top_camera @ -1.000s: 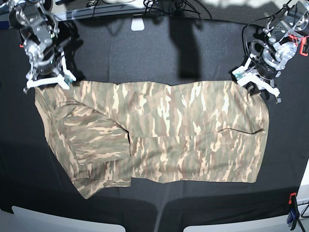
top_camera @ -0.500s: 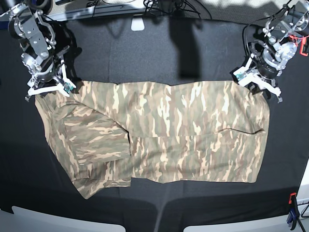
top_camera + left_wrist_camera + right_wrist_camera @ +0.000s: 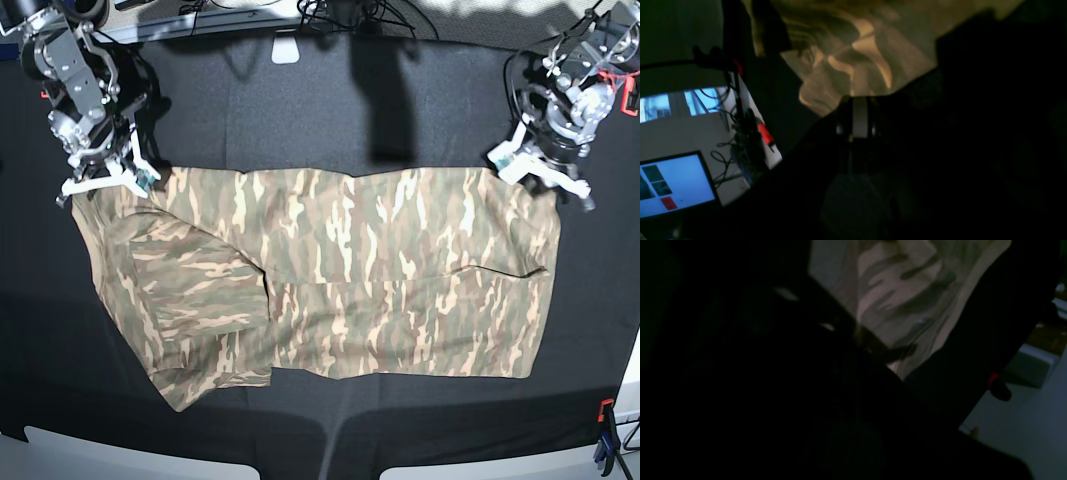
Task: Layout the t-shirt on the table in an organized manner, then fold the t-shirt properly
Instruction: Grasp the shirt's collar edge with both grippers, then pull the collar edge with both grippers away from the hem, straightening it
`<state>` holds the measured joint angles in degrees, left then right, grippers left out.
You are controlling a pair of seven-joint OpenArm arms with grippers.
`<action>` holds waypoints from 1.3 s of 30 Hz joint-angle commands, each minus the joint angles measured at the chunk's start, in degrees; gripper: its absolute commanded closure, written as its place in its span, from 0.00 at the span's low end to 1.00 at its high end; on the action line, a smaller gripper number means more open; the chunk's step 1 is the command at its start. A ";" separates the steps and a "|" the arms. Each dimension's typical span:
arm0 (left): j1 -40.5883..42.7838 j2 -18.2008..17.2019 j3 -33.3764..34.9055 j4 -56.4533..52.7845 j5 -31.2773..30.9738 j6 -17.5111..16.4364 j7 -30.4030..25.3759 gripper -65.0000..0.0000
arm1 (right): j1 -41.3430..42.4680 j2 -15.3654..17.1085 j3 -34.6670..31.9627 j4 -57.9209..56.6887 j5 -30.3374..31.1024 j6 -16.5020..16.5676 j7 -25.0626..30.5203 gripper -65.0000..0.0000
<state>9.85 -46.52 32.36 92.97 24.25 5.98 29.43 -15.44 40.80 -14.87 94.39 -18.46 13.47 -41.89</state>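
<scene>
base view: the tan and olive camouflage cloth t-shirt (image 3: 330, 275) lies spread on the black-clothed table (image 3: 330, 110), long axis left to right. the right gripper (image 3: 100, 180) and left gripper (image 3: 540, 170) are each clamped on a far corner of it.

Overhead base view; wrist views close on t-shirt (image 3: 330, 270).

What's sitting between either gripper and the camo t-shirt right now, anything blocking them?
Nothing visible does. The right gripper is at the t-shirt far corner on the base view's left, and the left gripper at the opposite far corner. Both are shut right at the cloth edge, above the black table.
</scene>
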 commanded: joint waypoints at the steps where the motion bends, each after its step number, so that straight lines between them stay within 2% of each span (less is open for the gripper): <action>1: -0.17 -0.98 -0.37 0.90 0.79 1.16 -0.20 1.00 | -0.90 1.51 0.50 1.57 -1.38 -0.26 -0.61 1.00; 7: 0.00 -1.18 -0.37 0.90 0.83 1.16 2.71 1.00 | -7.61 6.21 0.50 8.13 -2.56 -1.25 -1.73 1.00; 10: 1.05 -1.16 -0.37 1.18 2.75 1.18 3.87 1.00 | -9.75 9.11 0.52 10.84 -2.51 -3.37 -5.35 1.00; 13: 3.34 -1.81 -0.37 2.54 3.72 1.44 4.20 1.00 | -11.37 12.17 0.52 12.81 -2.51 -4.09 -8.63 1.00; 20: 9.42 -6.84 -0.39 8.41 6.69 5.46 7.80 1.00 | -16.04 17.53 0.52 17.33 -2.32 -5.95 -10.14 1.00; 26: 14.53 -10.99 -0.39 11.91 9.73 7.98 11.32 1.00 | -20.46 18.12 0.52 20.85 -2.38 -6.03 -10.71 1.00; 39: 24.28 -10.97 -0.39 12.61 16.92 9.09 14.73 1.00 | -28.46 18.27 0.52 22.40 -3.43 -5.81 -13.92 1.00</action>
<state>33.82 -56.23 32.51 104.90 40.18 13.98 42.52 -43.70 57.93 -14.92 116.05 -20.56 7.97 -53.87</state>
